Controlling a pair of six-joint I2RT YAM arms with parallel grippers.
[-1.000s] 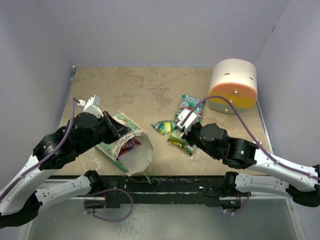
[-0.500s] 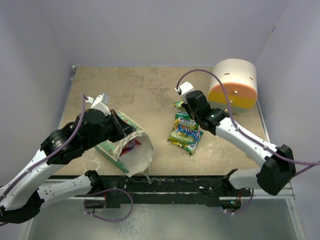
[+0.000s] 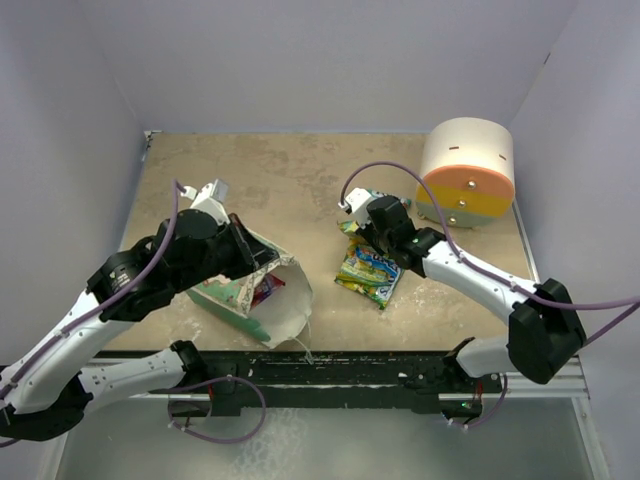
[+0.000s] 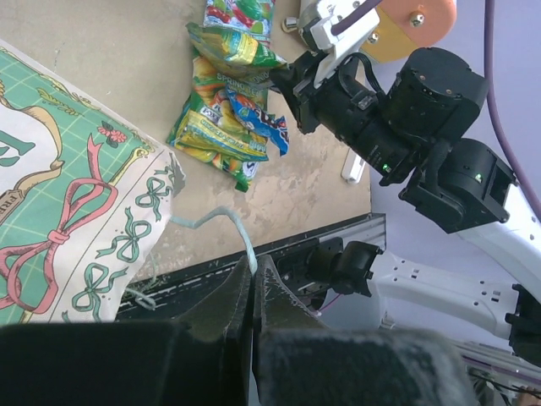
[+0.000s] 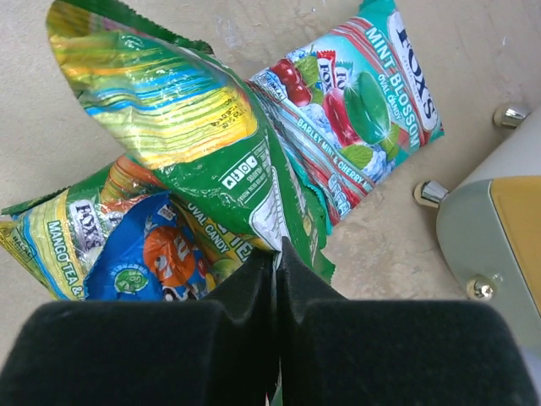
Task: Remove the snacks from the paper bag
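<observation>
The mint-green paper bag [image 3: 278,308] lies tipped on its side at the front left, its white mouth facing right. A pink-red snack [image 3: 266,290] shows inside it. My left gripper [image 3: 258,262] is shut on the bag's thin string handle [image 4: 221,218], which runs into its closed jaws in the left wrist view [image 4: 252,271]. My right gripper [image 3: 357,232] is shut on a yellow-green snack packet [image 5: 194,127], held over the far end of a pile of snacks [image 3: 368,268]. The pile holds a teal mint packet [image 5: 363,101], a blue packet [image 5: 144,262] and a yellow-green one [image 5: 55,237].
The cream-orange-yellow cylinder [image 3: 467,170] stands at the back right, close to the right of the snack pile. Walls close in the table at the back and both sides. A black rail runs along the front edge [image 3: 350,362].
My right gripper swung from the near side of the pile to its far side, taking the yellow-green packet off the table left of the pile. My left gripper shifted the bag slightly right.
</observation>
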